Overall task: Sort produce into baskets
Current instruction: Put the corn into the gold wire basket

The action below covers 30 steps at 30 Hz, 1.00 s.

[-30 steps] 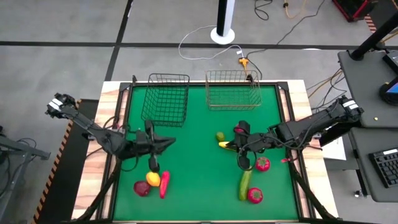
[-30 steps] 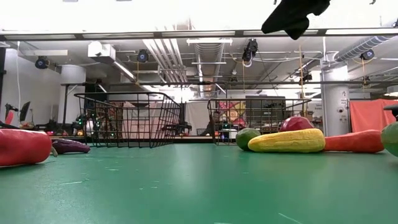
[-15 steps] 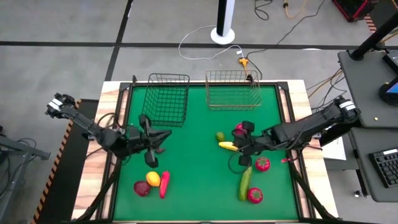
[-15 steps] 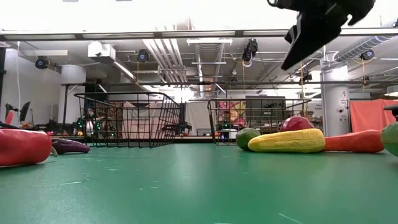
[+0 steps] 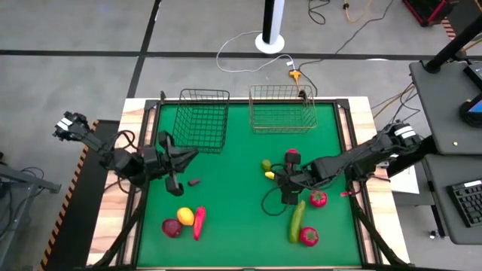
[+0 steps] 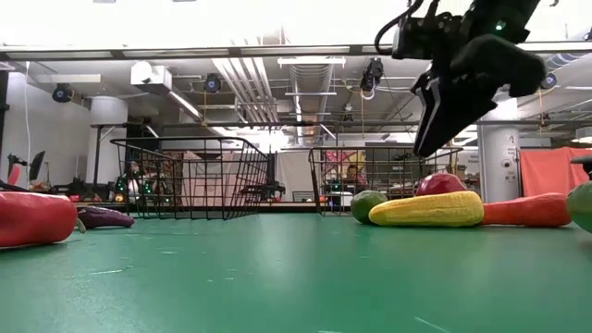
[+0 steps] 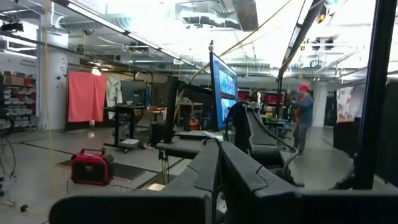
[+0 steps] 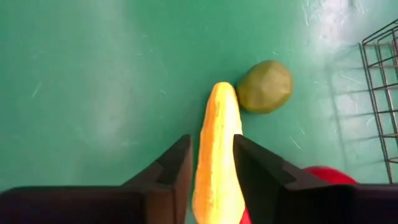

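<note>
My right gripper is open and points down over a long yellow vegetable that lies on the green mat. In the right wrist view its fingers stand on either side of the yellow vegetable. In the low view my right gripper is above the vegetable and clear of it. A green round fruit lies against the vegetable's far tip. My left gripper is shut and empty, raised over the mat's left side, near a small dark eggplant.
The black basket and the silvery basket stand at the far edge. A yellow fruit, red pepper and dark red fruit lie near left. A red fruit, cucumber and another red fruit lie near right.
My right gripper has gone down, and now stands over the yellow vegetable. My left gripper has lifted away from the produce at the near left, gone toward the far-left side and tipped up to level. No produce has moved.
</note>
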Motion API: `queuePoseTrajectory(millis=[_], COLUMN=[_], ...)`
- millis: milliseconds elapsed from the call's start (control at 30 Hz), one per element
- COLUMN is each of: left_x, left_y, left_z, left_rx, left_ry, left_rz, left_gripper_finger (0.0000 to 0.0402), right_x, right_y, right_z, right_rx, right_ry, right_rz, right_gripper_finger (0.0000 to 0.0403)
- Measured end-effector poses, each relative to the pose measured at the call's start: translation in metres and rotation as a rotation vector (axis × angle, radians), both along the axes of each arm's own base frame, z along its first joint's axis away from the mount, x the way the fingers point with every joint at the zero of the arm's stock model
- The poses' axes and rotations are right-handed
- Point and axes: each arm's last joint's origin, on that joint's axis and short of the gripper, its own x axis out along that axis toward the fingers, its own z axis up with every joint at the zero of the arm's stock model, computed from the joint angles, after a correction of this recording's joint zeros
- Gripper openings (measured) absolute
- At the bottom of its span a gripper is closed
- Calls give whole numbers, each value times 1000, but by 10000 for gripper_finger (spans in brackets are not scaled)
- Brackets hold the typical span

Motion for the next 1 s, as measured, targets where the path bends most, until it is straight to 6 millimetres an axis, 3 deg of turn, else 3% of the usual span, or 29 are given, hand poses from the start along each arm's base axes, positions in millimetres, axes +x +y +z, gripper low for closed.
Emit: queuePoseTrajectory(millis=[267,533,800,1000], left_x=[6,6,7,7], left_y=[-3,-2,-3,-3], left_z=[-5,-6,-8,-9], left_rx=[-34,-29,-15,2], left_ry=[33,51,72,87], left_rz=[26,49,50,53], left_gripper_finger=[0,0,0,0], right_x=[6,13,18,16], right_y=[-7,-12,-16,-15], right_z=[-23,-48,-61,-50], right_rx=[16,-7,55,105], right_ry=[100,187,238,215], right_rz=[-84,-106,-110,-96], right_gripper_finger=[200,226,195,145])
